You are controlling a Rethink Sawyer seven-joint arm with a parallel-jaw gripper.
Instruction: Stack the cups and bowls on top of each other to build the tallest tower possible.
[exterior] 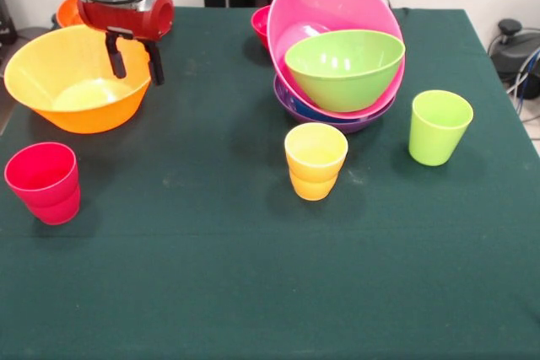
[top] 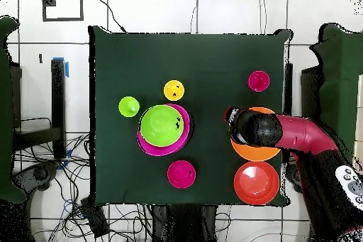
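Gripper is hanging over the light orange bowl, its two black fingers spread apart and pinching nothing, their tips dipping just past the bowl's rim at its 2 o'clock edge in the front view. Seen from the front, the tower is sitting at 1 o'clock from the table centre: the purple bowl is lying lowest, the pink bowl is tilting in it, and the lime green bowl is resting inside that. The yellow cup is standing at 6 o'clock of the tower, the green cup at 4 o'clock, the red cup far off at 8 o'clock. The red-orange bowl is showing overhead.
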